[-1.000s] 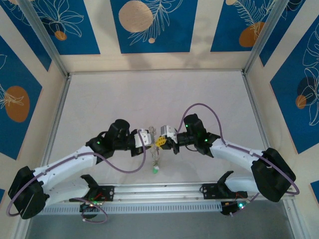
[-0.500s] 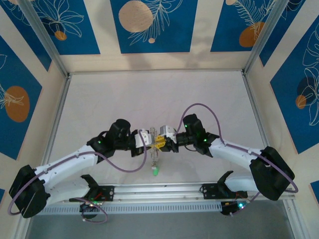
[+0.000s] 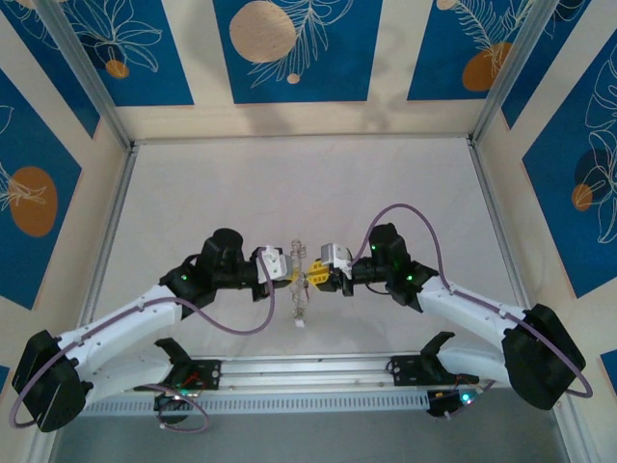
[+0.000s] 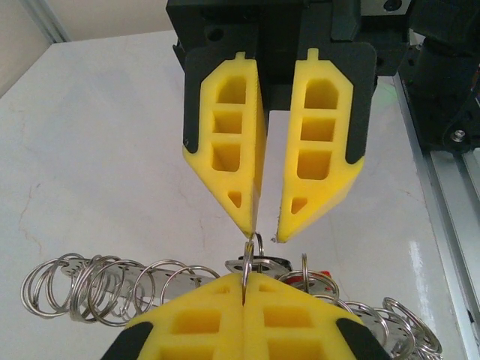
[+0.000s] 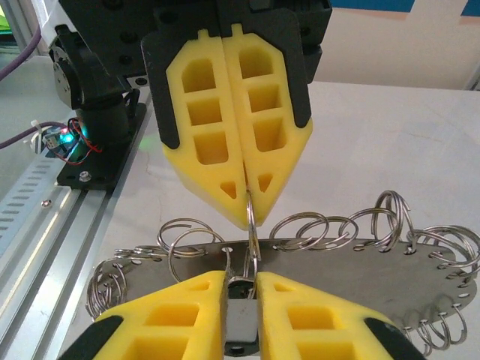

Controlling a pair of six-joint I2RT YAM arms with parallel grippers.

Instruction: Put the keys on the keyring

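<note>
The keyring point(image 3: 300, 253) hangs edge-on between both grippers above the near middle of the table. Up close it is a grey metal band point(image 5: 360, 262) point(image 4: 190, 278) carrying several small split rings. My left gripper point(image 3: 295, 277) point(image 4: 246, 276) is shut on one thin ring of it, and shows from the front point(image 5: 247, 217) in the right wrist view. My right gripper point(image 3: 311, 280) point(image 5: 241, 276) faces it, jaws slightly open, a key's grey-and-black tag point(image 5: 241, 326) showing between them. From the left wrist its tips point(image 4: 266, 231) stand slightly apart. Another key point(image 3: 301, 323) dangles below.
The white table point(image 3: 308, 193) stretches away behind the grippers, fenced by aluminium posts and blue patterned walls. A metal rail point(image 3: 308, 371) with the arm mounts runs along the near edge. Purple cables loop off both wrists.
Both wrists have drawn a little apart, the right arm swinging rightward. The keyring now stands plainly between the fingertips, and the dangling key has shifted slightly.
</note>
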